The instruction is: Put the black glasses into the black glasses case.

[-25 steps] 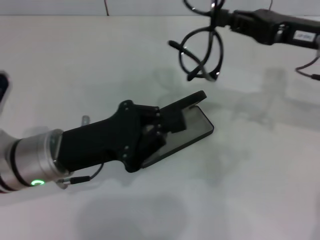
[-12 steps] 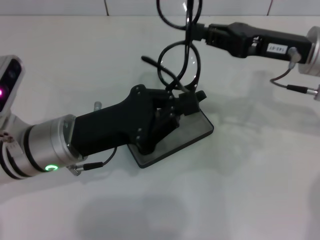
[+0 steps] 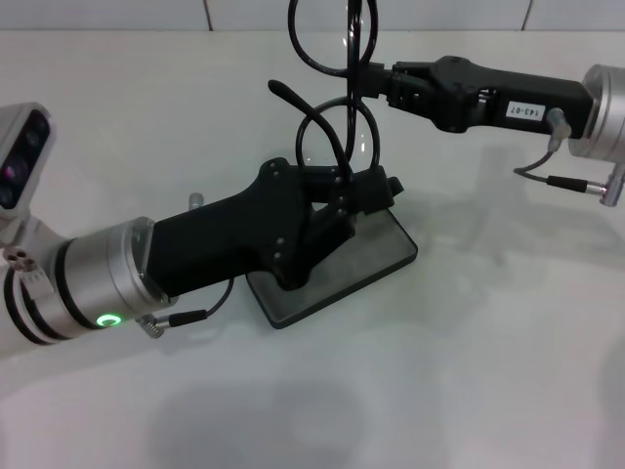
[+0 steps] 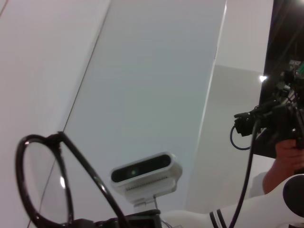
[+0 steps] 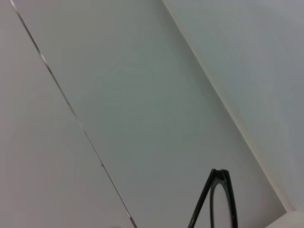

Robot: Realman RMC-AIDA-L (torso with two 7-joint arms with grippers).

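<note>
The black glasses case [image 3: 363, 260] lies open at the table's middle, its grey lining showing. My left gripper [image 3: 366, 192] reaches in from the lower left and is shut in the air above the case. My right gripper [image 3: 369, 82] comes in from the right and is shut on the black glasses [image 3: 332, 137]. They hang upright just above the left gripper and the case, one lens over the other. The glasses also show in the left wrist view [image 4: 42, 183] and the right wrist view [image 5: 219, 199].
The white table [image 3: 488, 342] runs to a tiled wall at the back. A cable [image 3: 547, 181] hangs from the right wrist. The left wrist view shows the right arm's wrist camera [image 4: 145, 173].
My right gripper has carried the glasses left and down a little, to just over the case. My left arm has shifted slightly, still shut above the case.
</note>
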